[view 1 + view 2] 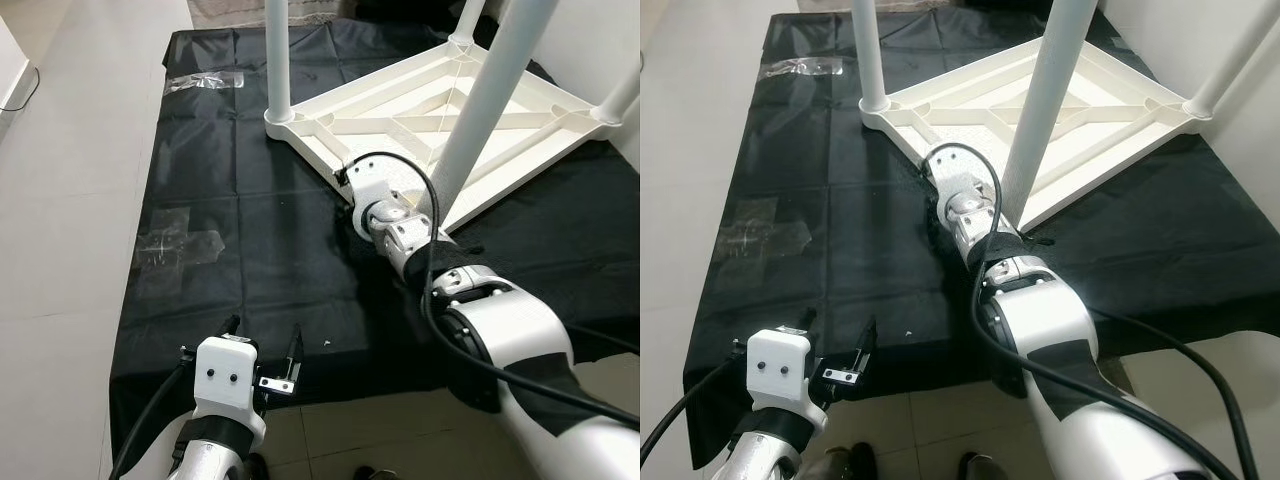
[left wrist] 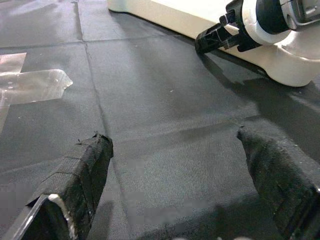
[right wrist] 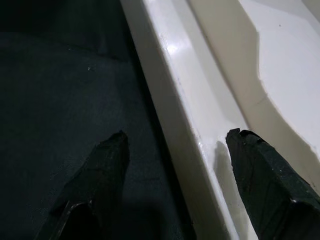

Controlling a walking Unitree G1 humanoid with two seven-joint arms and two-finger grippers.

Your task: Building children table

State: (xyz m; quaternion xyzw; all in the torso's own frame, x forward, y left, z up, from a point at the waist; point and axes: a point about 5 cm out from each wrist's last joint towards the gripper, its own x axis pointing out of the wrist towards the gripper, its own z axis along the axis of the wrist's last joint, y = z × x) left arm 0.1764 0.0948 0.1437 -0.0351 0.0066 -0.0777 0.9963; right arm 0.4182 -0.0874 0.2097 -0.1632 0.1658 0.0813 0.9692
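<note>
A white children's table (image 1: 400, 112) lies upside down on a black cloth (image 1: 250, 250), with its white legs pointing up: one at the left corner (image 1: 277, 60), one at the near corner (image 1: 490, 110) and one at the right (image 1: 622, 98). My right gripper (image 3: 172, 145) is open at the table's near-left rim (image 3: 200, 120), one finger over the cloth and the other over the white underside. It sits just left of the near leg. My left gripper (image 1: 263, 338) is open and holds nothing, low over the cloth's near edge.
Strips of clear tape lie on the cloth at the far left (image 1: 205, 80) and the middle left (image 1: 175, 240). Pale tiled floor (image 1: 70, 200) surrounds the cloth. A black cable (image 1: 430, 200) loops along my right forearm.
</note>
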